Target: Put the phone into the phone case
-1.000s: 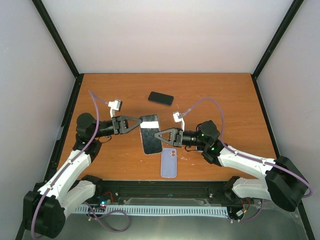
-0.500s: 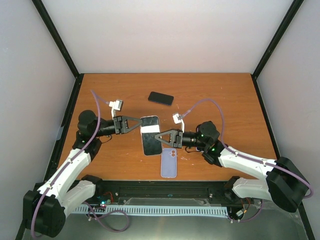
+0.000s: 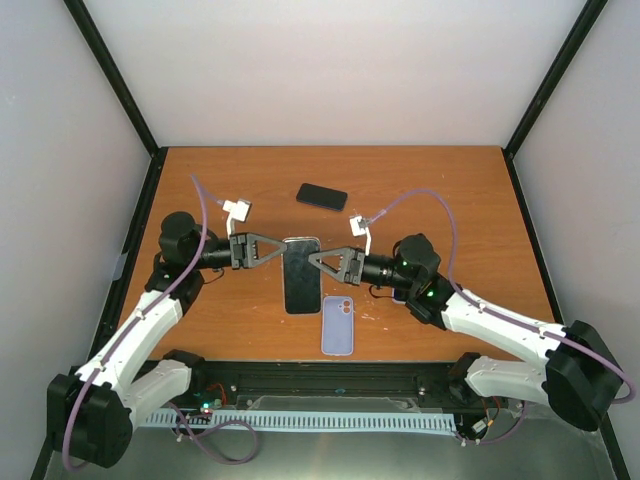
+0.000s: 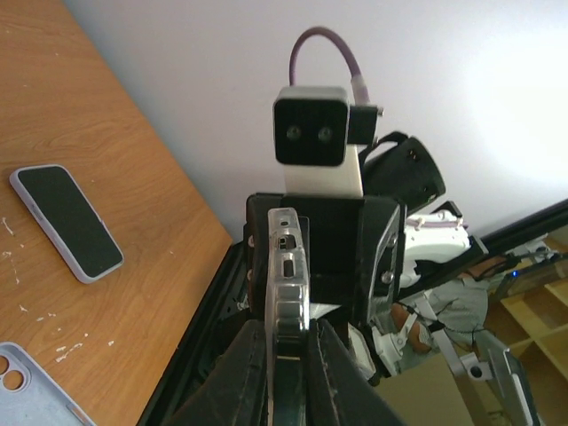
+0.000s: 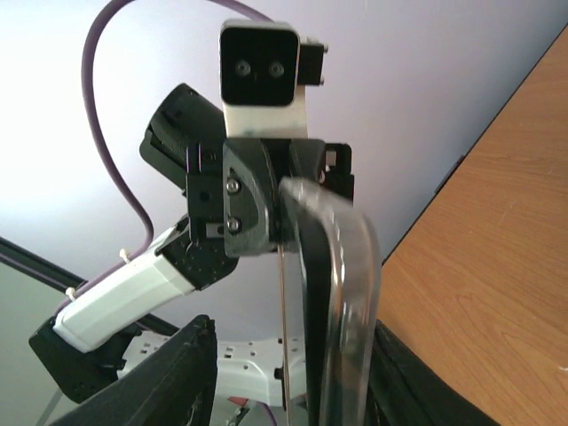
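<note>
Phone: mid-table, just beyond the case, screen up, long axis running from near edge to far edge. Left gripper is pinched tight on its left long edge; right gripper has its fingers parted loosely around the right edge. Risk: on this one-sided grip the phone may twist or slip and miss the case.
</note>
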Action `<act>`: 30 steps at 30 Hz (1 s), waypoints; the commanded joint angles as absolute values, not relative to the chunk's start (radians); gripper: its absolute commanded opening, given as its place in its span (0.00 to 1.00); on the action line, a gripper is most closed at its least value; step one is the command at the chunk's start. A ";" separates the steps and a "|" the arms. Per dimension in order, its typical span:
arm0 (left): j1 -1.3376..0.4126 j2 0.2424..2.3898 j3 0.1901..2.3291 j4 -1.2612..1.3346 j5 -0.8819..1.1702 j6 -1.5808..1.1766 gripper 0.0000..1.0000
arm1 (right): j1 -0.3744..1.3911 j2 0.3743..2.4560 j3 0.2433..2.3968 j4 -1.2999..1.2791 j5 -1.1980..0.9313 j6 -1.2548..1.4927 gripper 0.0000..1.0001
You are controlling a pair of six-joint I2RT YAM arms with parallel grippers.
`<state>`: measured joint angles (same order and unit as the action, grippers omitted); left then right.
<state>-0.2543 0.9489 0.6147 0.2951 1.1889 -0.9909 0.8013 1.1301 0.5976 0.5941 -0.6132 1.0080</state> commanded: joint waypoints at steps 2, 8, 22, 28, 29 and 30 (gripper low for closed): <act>-0.258 0.964 0.680 0.247 1.278 -0.893 0.00 | 0.807 1.115 0.678 0.533 -0.561 0.959 0.44; -0.258 0.980 0.687 0.201 1.306 -0.849 0.00 | 0.805 1.098 0.695 0.484 -0.508 0.927 0.37; -0.258 1.043 0.751 -0.052 1.229 -0.702 0.00 | 0.802 1.065 0.696 0.335 -0.456 0.813 0.03; -0.258 1.019 0.729 0.065 1.221 -0.807 0.00 | 0.805 1.059 0.690 0.281 -0.496 0.834 0.33; -0.258 1.012 0.721 0.104 1.221 -0.835 0.00 | 0.806 1.061 0.673 0.299 -0.513 0.851 0.41; -0.258 1.005 0.715 0.134 1.221 -0.859 0.00 | 0.808 1.063 0.657 0.312 -0.528 0.866 0.47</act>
<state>-0.2600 1.0386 0.7055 0.0109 1.2407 -0.7601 0.8009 1.0855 0.6815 0.2928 -0.4862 0.8497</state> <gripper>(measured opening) 0.100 0.374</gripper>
